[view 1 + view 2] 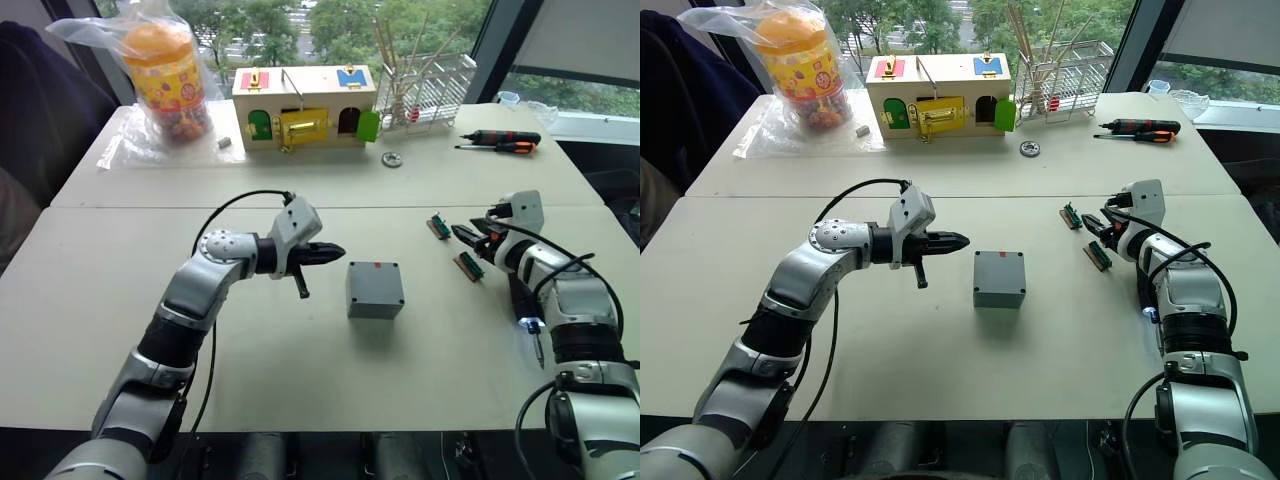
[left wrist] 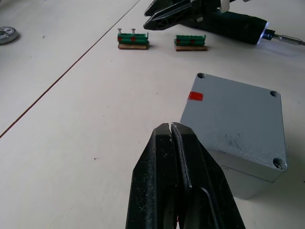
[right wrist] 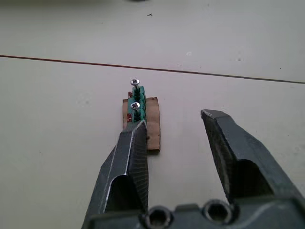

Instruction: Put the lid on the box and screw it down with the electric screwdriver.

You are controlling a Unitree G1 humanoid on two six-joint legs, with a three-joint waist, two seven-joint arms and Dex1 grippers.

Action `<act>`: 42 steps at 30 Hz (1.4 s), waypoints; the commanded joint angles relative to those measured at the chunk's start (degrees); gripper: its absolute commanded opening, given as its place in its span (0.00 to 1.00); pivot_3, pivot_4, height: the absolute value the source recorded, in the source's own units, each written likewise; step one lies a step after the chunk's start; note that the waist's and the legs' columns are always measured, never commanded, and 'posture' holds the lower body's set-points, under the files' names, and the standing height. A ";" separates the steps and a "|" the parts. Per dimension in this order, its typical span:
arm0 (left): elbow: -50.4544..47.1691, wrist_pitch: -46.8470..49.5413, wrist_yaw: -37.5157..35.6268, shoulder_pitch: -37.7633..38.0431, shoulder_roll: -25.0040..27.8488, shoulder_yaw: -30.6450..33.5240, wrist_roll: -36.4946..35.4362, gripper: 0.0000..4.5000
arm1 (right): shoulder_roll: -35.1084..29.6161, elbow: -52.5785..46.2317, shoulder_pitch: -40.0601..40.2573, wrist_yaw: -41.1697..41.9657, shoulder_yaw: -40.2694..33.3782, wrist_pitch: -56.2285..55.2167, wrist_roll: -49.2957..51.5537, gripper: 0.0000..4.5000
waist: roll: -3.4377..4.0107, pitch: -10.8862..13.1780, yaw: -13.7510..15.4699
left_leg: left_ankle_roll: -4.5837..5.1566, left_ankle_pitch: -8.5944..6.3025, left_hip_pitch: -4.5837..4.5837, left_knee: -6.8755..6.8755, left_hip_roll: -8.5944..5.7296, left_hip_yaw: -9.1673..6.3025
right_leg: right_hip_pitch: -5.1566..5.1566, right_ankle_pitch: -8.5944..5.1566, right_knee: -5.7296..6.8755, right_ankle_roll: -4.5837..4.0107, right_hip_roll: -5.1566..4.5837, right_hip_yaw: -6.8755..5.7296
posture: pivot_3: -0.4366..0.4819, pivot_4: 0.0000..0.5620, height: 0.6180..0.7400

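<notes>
A pale bench (image 1: 300, 390) stands before a window with trees outside. On its far side are a wooden box with coloured doors (image 1: 305, 108), a bagged jar (image 1: 168, 80) and a wire rack (image 1: 430, 88).

The right tool (image 3: 174, 121) is open and empty, low over the bench at the right. One finger (image 3: 131, 148) is just beside a green block (image 3: 137, 104) that holds two upright screws. The electric screwdriver (image 2: 238, 25) lies on the bench next to that arm, its tip lit and its bit pointing toward the near edge.

The left tool (image 2: 170, 130) is closed on nothing and hovers just left of the box (image 1: 375, 288), pointing at it. The box sits mid-bench, well apart from the blocks. The lid (image 2: 236, 117) already seems seated flush on it, red mark up and corner holes showing. I cannot tell whether any hole has a screw in it.

The step in hand looks like fetching the block with its screws. To do it well, the right tool should centre its jaws on the block rather than on one screw head, then close gently and lift straight up so the block does not tip. The left tool is well placed to steady the box, since it could slide when the driver presses down.
</notes>
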 commanded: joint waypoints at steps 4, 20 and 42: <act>-3.19 0.67 0.35 0.44 0.88 -0.62 -0.55 0.00 | 2.06 1.41 -2.20 -0.32 -0.93 -3.48 -0.15 0.38 | 0.00 0.00 0.12 | -0.01 0.01 0.00 0.01 0.00 -0.01 | 0.00 0.00 0.00 0.00 0.00 0.00 | 0.48 0.27 0.74; -2.13 -0.01 0.96 0.49 0.92 -2.44 0.06 0.00 | 3.97 2.59 -3.51 -0.59 -0.61 -3.81 -0.24 0.38 | 0.01 0.00 0.05 | -0.02 0.01 0.00 0.01 0.00 -0.01 | 0.01 0.00 0.01 0.00 0.01 0.00 | 0.48 0.27 0.74; -2.25 -0.35 1.67 0.90 1.57 -2.98 0.15 0.00 | 4.71 2.25 -3.54 -0.39 -1.24 -3.55 0.39 0.01 | 0.01 0.00 0.01 | -0.02 0.01 0.00 0.00 0.01 0.00 | 0.01 0.00 0.01 0.00 0.01 0.00 | 0.48 0.27 0.74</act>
